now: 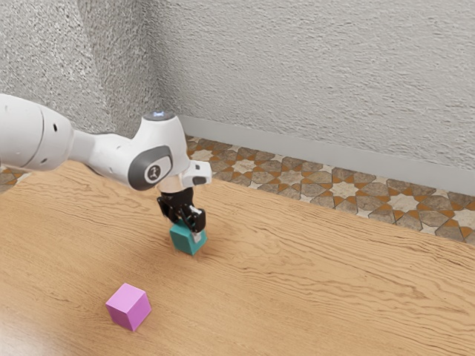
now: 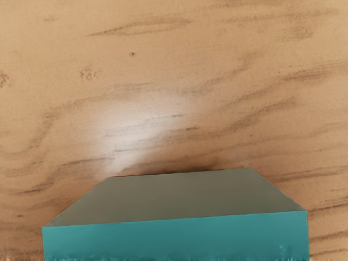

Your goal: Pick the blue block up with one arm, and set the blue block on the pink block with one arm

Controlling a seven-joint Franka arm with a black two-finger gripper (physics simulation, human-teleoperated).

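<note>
gripper: gripper (image 1: pixel 189 225) is down over the blue block (image 1: pixel 187 243), a black finger on each of two opposite sides of its upper part; reads as closed on it
blue block: out on the middle of the table (image 1: pixel 334 282), nearer the far edge than the pink block is; looks teal more than blue
contact: in the wrist view the blue block (image 2: pixel 174 234) has a dark shadow tight against its far bottom edge, so I judge it on the wood or barely off it
why held so: grip is high on the block, leaving the lower faces free; suits lifting straight up and setting it flat on another block
pink block: pink block (image 1: pixel 128 306) sits alone near the table's near edge, toward the exterior view's left, well apart from the blue block, top face free
why placed so: nothing lies between the two blocks, so the carry is open; judged step is grasp made, lift not yet done
arm: arm (image 1: pixel 111 156) comes in from the exterior view's left, wrist bent down over the block
hidden: blue block's top face is covered by the gripper in the exterior view; pad contact itself is hard to make out
cut off: blue block's near part runs off the wrist view's lower edge; arm's base is out of frame
hard to tell: any gap under the block
</note>
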